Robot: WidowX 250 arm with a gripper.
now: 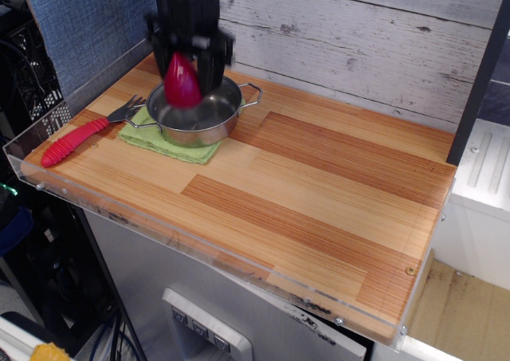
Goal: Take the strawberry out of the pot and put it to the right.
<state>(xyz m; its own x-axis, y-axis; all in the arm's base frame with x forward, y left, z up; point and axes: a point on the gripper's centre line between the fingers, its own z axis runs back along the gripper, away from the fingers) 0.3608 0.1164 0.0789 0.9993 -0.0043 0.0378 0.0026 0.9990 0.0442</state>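
Note:
The strawberry (pixel 182 80) is a glossy dark-red cone, held tip up between the fingers of my black gripper (pixel 185 76). The gripper is shut on it and holds it above the left part of the pot (pixel 209 122), partly blurred by motion. The pot is a small shiny steel pan with wire loop handles, standing at the back left of the wooden table. Its inside now shows bare metal.
A green cloth (pixel 163 143) lies under the pot. A red-handled fork (pixel 80 136) lies left of it. The wooden table (pixel 319 194) has a clear plastic rim (pixel 199 253) at the front and left, and a plank wall (pixel 358 34) behind.

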